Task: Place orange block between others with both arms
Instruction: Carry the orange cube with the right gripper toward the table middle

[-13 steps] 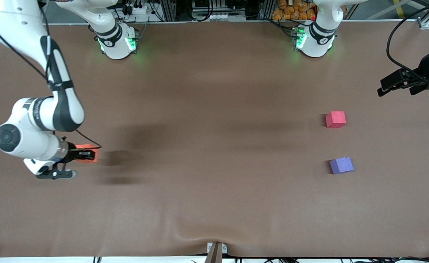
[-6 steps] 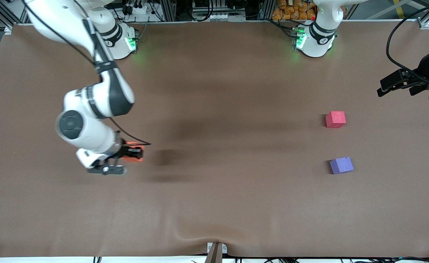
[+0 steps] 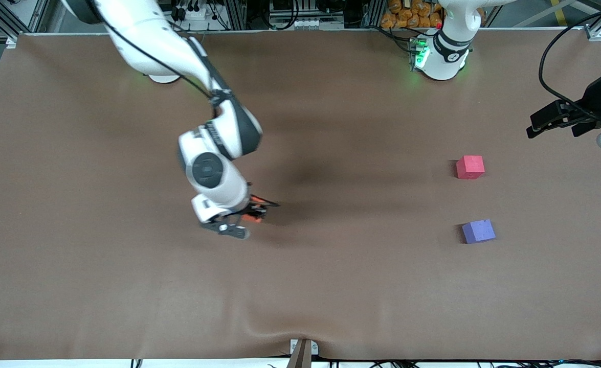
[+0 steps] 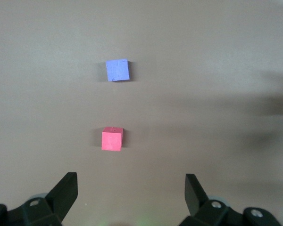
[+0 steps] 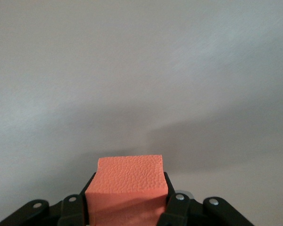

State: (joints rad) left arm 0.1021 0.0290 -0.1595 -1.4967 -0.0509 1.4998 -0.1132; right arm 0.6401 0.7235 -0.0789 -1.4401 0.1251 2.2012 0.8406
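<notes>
The orange block (image 5: 127, 188) is clamped between the fingers of my right gripper (image 5: 128, 190), which is shut on it. In the front view only slivers of the orange block (image 3: 252, 217) show under my right gripper (image 3: 255, 210), held above the middle of the table. The pinkish-red cube (image 3: 470, 167) and the purple-blue cube (image 3: 478, 231) rest toward the left arm's end, the purple one nearer the front camera with a gap between them. My left gripper (image 4: 130, 188) hangs open and empty, looking down on the pinkish-red cube (image 4: 112, 139) and the purple-blue cube (image 4: 118, 70).
A brown cloth (image 3: 331, 286) covers the table, with a wrinkle at its front edge beside a small bracket (image 3: 303, 350). The left arm's green-lit base (image 3: 441, 56) stands at the back edge. A black cable (image 3: 548, 76) loops above the left gripper (image 3: 551, 125).
My right arm has swung from the right arm's end of the table toward the middle, carrying the orange block. The left arm and both other cubes have stayed put.
</notes>
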